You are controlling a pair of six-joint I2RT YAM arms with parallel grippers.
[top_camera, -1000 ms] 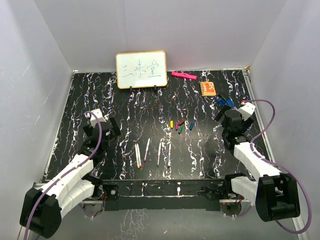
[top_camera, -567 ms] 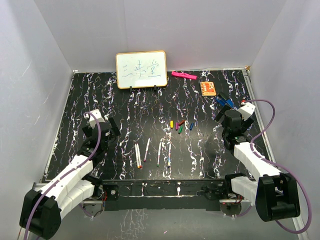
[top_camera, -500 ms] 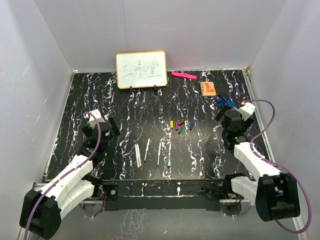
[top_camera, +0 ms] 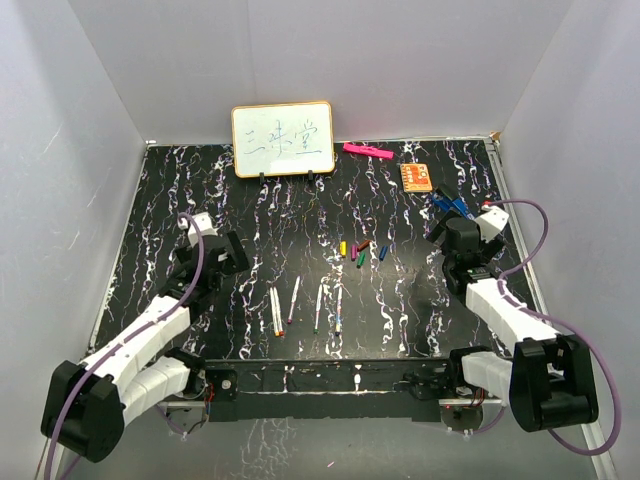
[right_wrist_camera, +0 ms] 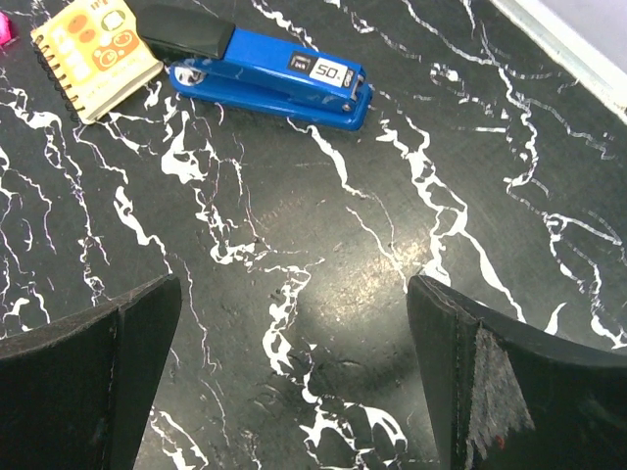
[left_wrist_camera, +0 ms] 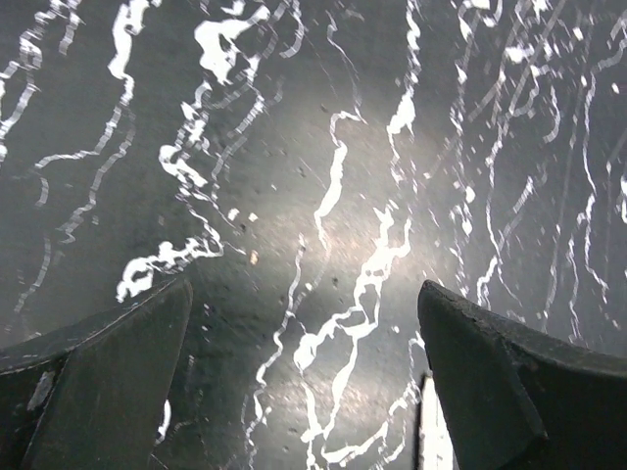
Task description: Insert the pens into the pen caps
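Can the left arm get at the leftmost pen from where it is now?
Probably yes: the left tool is open and empty, and only bare table lies between it and that pen.

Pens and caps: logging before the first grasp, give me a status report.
Left gripper open, empty; right gripper open, empty. Five pens lying uncapped mid-table, caps loose just behind them. Stapler beside right gripper, not blocking.
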